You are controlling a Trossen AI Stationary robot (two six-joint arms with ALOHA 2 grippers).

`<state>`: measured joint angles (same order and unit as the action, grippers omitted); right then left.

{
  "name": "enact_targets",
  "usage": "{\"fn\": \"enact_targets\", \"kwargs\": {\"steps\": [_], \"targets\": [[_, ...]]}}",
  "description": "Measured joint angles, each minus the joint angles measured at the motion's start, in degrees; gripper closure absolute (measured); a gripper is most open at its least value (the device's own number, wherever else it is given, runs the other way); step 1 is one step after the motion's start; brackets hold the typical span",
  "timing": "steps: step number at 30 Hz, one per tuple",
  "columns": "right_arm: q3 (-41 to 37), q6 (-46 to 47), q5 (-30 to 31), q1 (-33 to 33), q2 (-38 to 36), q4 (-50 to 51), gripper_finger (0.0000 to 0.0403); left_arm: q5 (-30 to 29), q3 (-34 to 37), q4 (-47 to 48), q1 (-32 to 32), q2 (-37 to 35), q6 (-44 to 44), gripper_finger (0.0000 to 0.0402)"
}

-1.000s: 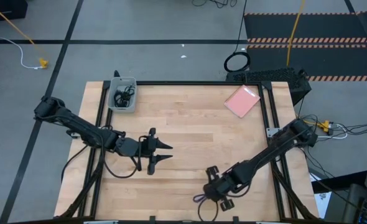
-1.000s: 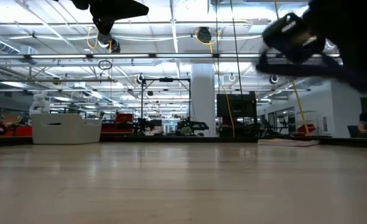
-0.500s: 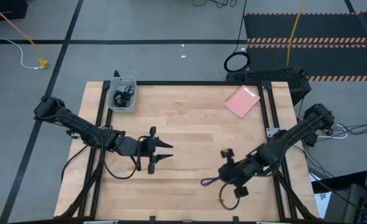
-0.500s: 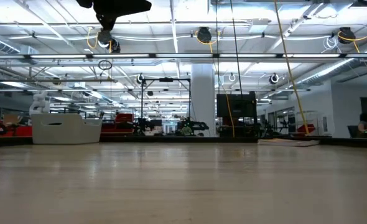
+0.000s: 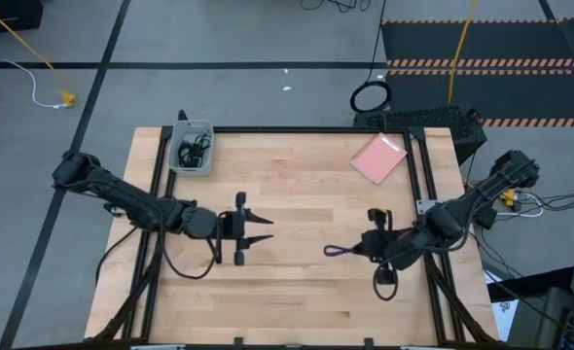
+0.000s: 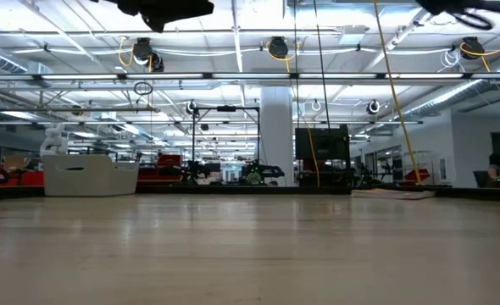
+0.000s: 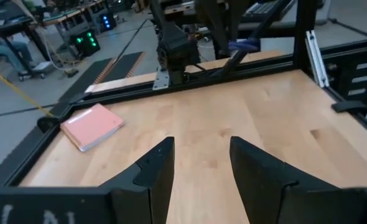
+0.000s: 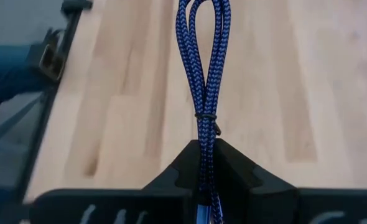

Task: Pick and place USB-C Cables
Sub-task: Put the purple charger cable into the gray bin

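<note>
The blue-purple braided USB-C cable is a folded bundle bound by a thin tie. It sticks out of my shut right gripper, which hangs over the table's right half; the cable points toward the table's left. Two black cables lie in the small grey bin at the far left corner. My left gripper is open above the table's middle-left, touching nothing; its fingers stand apart. My right gripper pinches the blue-purple bundle between its two fingers, just behind the tie, several strands together. The cable lies along the fingers and sticks out past them toward the table's left. Its looped end is free, and the whole cable is lifted clear of the table.
A pink flat square lies near the far right corner, and shows in the left wrist view. Black frame rails run along the table's sides. Bare wood spreads between the two arms.
My right gripper, shut on the blue-purple cable, has risen from near the table's near edge and moved toward the far and right sides. The cable has been lifted clear with it. My left gripper has stayed nearly still.
</note>
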<state>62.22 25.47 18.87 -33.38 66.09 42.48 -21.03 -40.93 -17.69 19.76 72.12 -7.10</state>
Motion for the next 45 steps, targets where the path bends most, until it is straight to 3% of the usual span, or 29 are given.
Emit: {"fn": "enact_targets", "kwargs": {"steps": [13, 27, 37, 45], "targets": [[-19.54, -13.88, 2.3, 5.3, -2.61, -37.76, 0.0376, 0.1, 0.0, 1.68, -2.97, -0.02, 0.2, 0.0243], [-38.64, -25.92, 2.15, 10.38, -2.63, -87.85, 0.0376, 0.16, 0.0, 0.83, -3.75, -0.02, 1.63, 0.0243], [-46.42, -32.44, 2.12, 12.55, -1.94, -106.15, 0.0376, 0.15, 0.0, -0.58, -4.47, -0.02, 1.78, 0.0243], [-47.13, -32.45, 2.04, 13.11, 0.83, -111.0, 0.0376, 0.15, 0.02, -4.39, -4.53, -0.02, 1.6, 0.0243]]}}
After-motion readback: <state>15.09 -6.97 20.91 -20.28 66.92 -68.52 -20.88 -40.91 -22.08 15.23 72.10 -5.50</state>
